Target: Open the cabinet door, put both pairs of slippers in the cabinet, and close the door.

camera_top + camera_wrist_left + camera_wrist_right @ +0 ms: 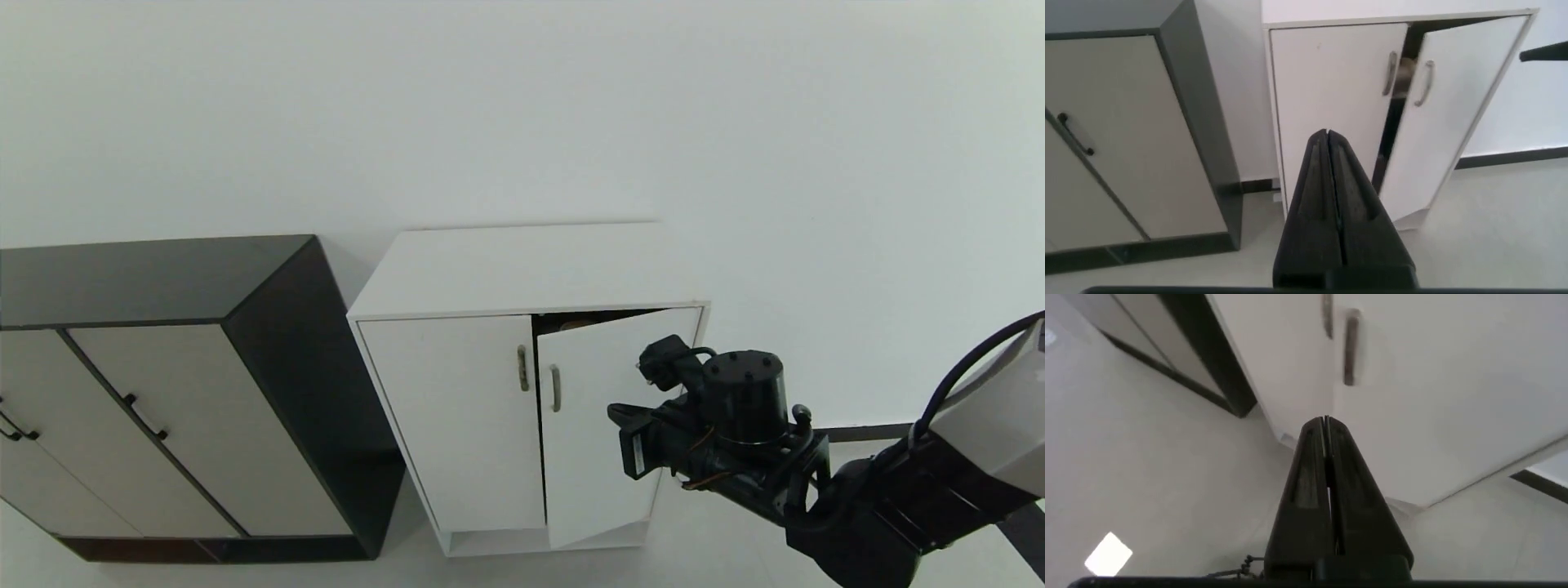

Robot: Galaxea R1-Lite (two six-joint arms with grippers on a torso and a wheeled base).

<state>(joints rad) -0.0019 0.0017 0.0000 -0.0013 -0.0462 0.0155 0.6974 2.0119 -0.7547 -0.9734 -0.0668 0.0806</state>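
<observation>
The white cabinet point(522, 269) stands against the wall, its left door point(457, 416) flat shut. Its right door point(596, 457) hangs ajar, leaving a dark wedge of gap along the top and by the handles. My right gripper point(624, 425) is shut with nothing in it, just in front of that door, to the right of its handle point(555, 388) and slightly lower. In the right wrist view the shut gripper point(1325, 422) points at the door point(1454, 392), short of the handle point(1351, 347). My left gripper point(1328, 135) is shut and empty, held back from the cabinet point(1331, 90).
A black cabinet with beige doors point(269, 343) stands close on the white one's left, seen too in the left wrist view point(1127, 139). Pale floor point(702, 539) lies in front of and to the right of the white cabinet. A dark baseboard point(865, 431) runs along the wall.
</observation>
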